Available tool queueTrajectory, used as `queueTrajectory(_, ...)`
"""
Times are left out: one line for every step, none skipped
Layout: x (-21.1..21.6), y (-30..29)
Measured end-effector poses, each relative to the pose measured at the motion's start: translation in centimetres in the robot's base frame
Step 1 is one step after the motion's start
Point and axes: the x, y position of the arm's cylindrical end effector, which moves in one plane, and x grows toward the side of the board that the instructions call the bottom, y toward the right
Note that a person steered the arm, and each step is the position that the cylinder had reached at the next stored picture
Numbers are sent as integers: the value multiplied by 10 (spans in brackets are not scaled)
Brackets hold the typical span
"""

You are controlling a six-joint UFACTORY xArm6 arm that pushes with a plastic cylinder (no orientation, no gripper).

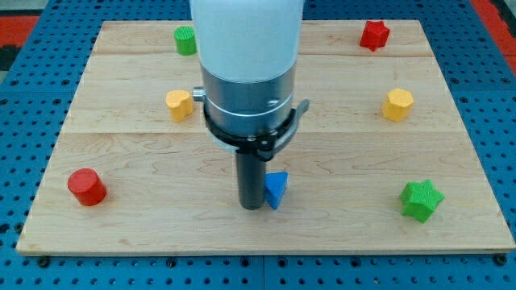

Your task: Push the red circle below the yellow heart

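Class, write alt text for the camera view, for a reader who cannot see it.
My tip rests at the board's lower middle, touching a blue block on its right, far from the red circle at lower left. A yellow heart sits upper left, a green circle above it; a red star, yellow hexagon and green star line the right.

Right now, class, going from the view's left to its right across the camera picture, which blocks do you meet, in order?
Red circle → yellow heart → green circle → blue block beside my tip → red star → yellow hexagon → green star.
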Motion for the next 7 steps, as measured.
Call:
queueTrajectory(13, -80)
queueTrajectory(14, -93)
queueTrajectory(14, -133)
queueTrajectory(14, -166)
queueTrajectory(14, -176)
queueTrajectory(14, -247)
queueTrajectory(14, -273)
